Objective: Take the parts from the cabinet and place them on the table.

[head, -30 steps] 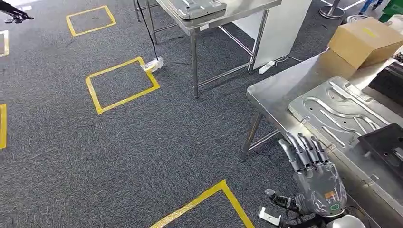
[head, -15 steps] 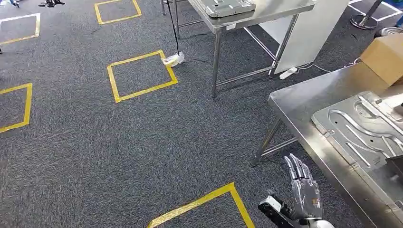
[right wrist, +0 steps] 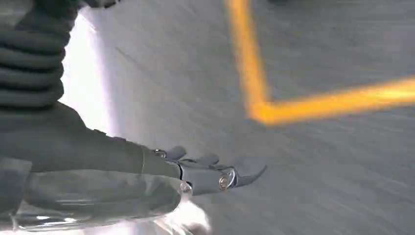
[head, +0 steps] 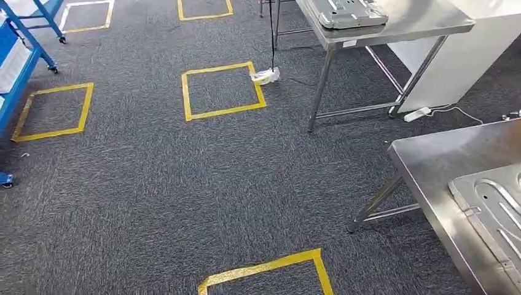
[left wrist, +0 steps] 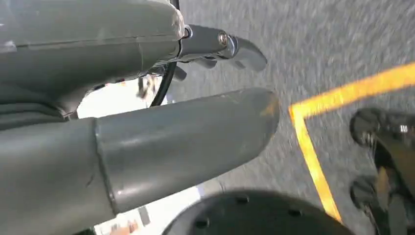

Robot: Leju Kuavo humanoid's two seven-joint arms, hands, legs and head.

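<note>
While nothing's being carried: both arms hang over the carpet.
Left robot hand [left wrist: 147, 98]: fingers out straight, holding nothing.
Right robot hand [right wrist: 147, 181]: same, spread and bare.
Part [head: 491, 209]: pressed metal plate on the near counter [head: 430, 160], about 4 o'clock in the head view.
Handling guess: stiff, slick, thin and probably heavy-ish, so take it by an edge or rim.
Far counter [head: 424, 21]: holds another plate [head: 347, 12] at 1 o'clock.

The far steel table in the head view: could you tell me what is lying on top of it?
On the far steel table lies a grey metal tray-like part, cut off by the frame edge. Anything farther back on the table is out of frame.
</note>
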